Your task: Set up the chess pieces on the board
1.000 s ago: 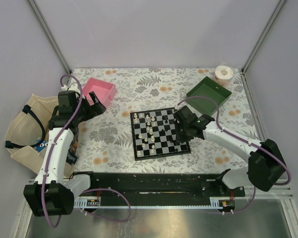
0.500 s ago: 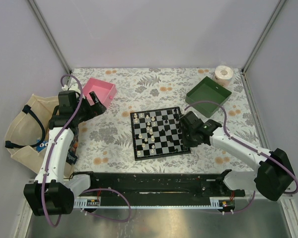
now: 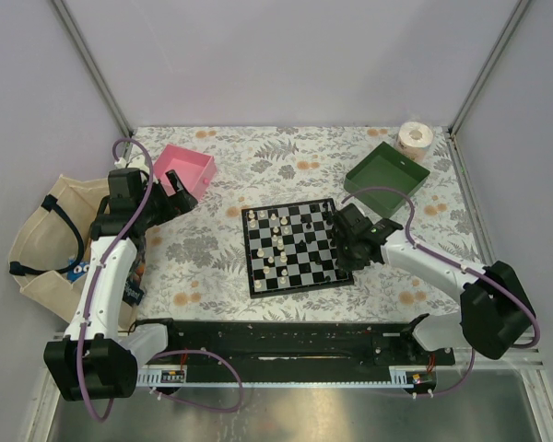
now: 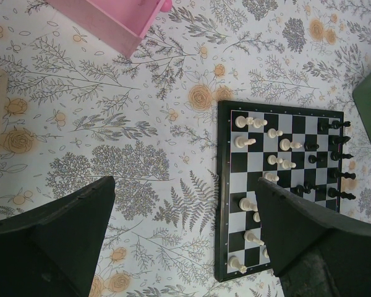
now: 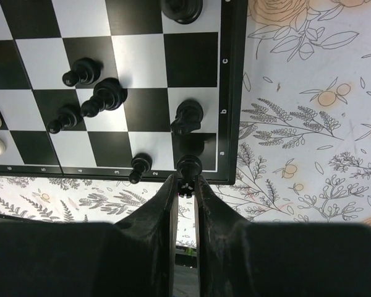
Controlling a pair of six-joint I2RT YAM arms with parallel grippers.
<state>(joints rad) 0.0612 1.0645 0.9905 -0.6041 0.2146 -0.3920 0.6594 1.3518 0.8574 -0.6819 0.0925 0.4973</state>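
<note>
Since a second ago my left pincer (image 3: 177, 195) has not stirred. The arm behind my right pincer (image 5: 184, 180) bowed out to the right and has drawn back in, while the pincer itself has kept to the board's right edge.

Far to the left of my left pincer, off the table, slumps a limp cream cloth bag (image 3: 37, 241) with a dark strap. The left pincer hangs with its blunt black fingers spread wide and nothing between them, above the flower-printed tablecloth (image 3: 258, 161). Just beyond it stands the pink tray (image 3: 203, 175), smooth plastic, square, with upright walls.

Well to the right of that pincer lies the board (image 3: 300, 289), flat and glossy, chequered black and white inside a black border. Cream chessmen (image 4: 247, 142) are scattered on the half nearer my left pincer, and black chessmen (image 4: 334, 176) line the half nearer my right.

My right pincer is at the board's corner, its tapered fingers pinched on a black rook held just above the corner square beside the border. Beyond it and to its right sits the dark green tray (image 3: 373, 191), and farther back a pale roll of paper (image 3: 415, 138).
</note>
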